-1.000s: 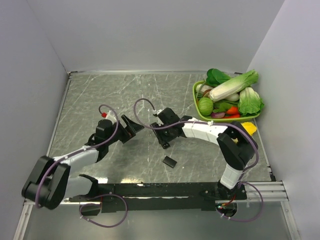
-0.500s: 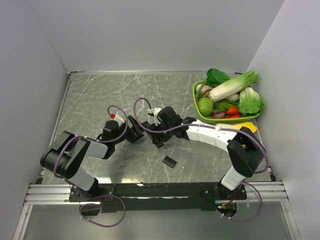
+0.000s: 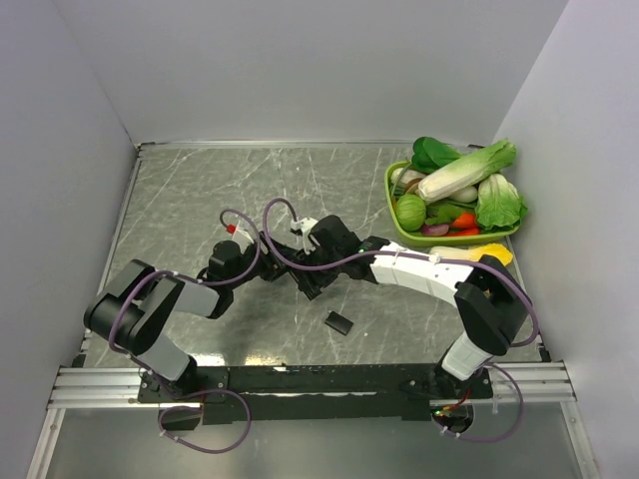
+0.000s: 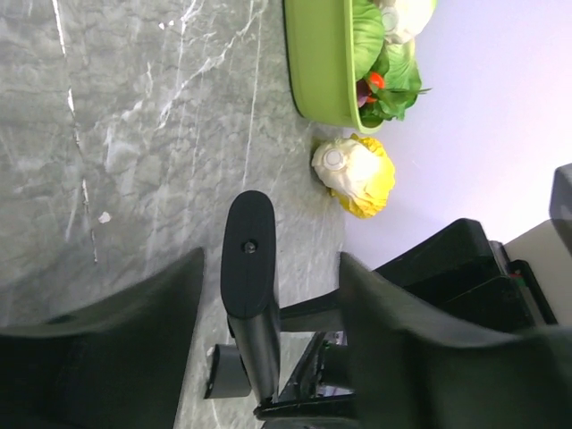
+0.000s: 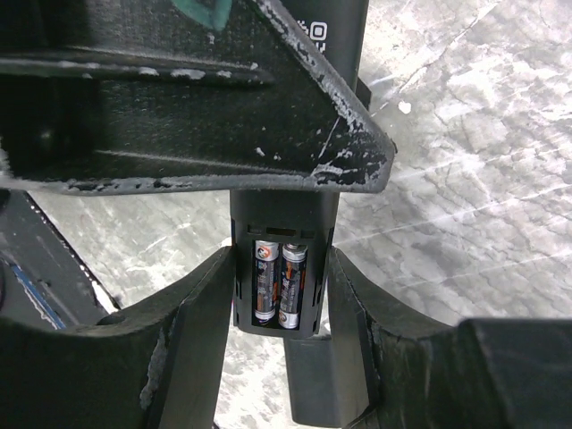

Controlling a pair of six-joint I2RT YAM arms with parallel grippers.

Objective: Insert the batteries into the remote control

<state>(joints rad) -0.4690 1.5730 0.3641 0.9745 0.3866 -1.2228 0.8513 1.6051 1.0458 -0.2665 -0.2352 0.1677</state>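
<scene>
While the right gripper (image 3: pixel 312 274) is clamping the remote control (image 5: pixel 308 393) mid-table, both batteries (image 5: pixel 279 284) are sitting in its bay, the left gripper (image 4: pixel 273 268) straddling it unclenched. Next, I reckon: fetching the cover (image 3: pixel 339 321) at five o'clock.

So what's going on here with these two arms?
The right gripper grips the remote control by its sides, back open, with both batteries seated in the compartment. The left gripper has its jaws open on either side of the remote. The small black cover lies loose on the table, not yet fitted.
</scene>
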